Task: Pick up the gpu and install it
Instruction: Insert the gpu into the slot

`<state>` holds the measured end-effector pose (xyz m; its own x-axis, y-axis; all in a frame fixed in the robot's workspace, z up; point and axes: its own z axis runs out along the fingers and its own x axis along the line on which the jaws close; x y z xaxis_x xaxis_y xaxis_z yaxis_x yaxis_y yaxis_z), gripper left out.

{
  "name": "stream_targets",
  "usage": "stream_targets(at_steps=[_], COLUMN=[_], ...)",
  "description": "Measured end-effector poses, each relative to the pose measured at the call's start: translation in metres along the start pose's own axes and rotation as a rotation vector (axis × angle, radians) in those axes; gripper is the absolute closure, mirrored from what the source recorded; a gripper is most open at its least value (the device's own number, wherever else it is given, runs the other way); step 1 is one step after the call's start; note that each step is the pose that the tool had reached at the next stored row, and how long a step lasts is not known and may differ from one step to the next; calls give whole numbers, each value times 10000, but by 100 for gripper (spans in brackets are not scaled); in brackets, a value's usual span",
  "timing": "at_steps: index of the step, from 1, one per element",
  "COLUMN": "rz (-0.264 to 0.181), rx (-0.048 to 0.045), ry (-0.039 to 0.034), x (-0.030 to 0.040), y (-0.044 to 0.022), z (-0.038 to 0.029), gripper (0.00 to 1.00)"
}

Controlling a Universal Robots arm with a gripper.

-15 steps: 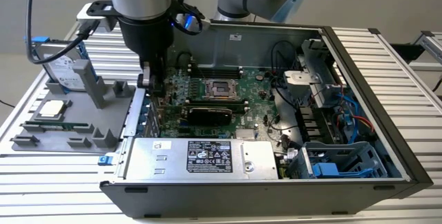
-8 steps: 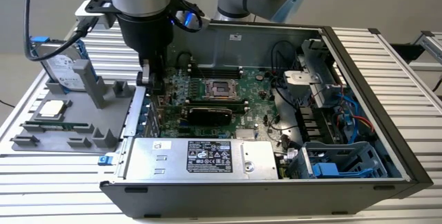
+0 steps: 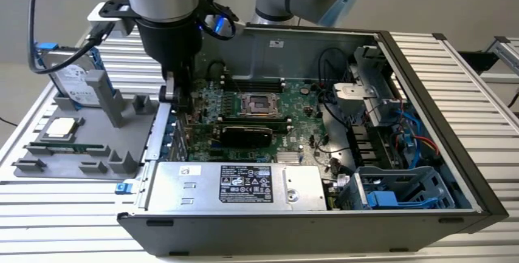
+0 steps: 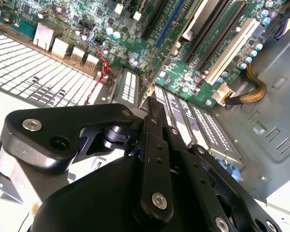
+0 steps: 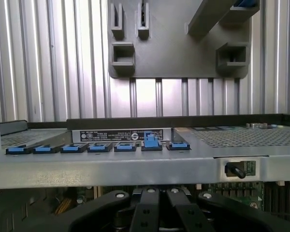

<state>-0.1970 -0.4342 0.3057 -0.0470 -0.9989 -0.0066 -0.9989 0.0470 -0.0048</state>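
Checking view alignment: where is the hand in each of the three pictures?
Exterior view: hand low inside the case wall, on the exterior view's left.
Second wrist view: hand in the foreground, above the board.
First wrist view: hand in the foreground, beside the case wall.
Shared landmark: green motherboard.

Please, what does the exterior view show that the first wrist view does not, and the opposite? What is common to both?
Exterior view adds: the gpu lying on the motherboard, the power supply, and the hard drive standing in the grey holder. First wrist view adds: a small black lever and a vent grille on the case's rear panel. Shared: the grey holder, the case's rear edge, and the gripper by it, jaws shut.
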Motion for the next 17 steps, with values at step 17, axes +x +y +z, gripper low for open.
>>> stream_targets(at_steps=[17], rz=[-1], rx=[-1], ry=[0], x=[-9], y=[-191], z=[4], gripper=[100])
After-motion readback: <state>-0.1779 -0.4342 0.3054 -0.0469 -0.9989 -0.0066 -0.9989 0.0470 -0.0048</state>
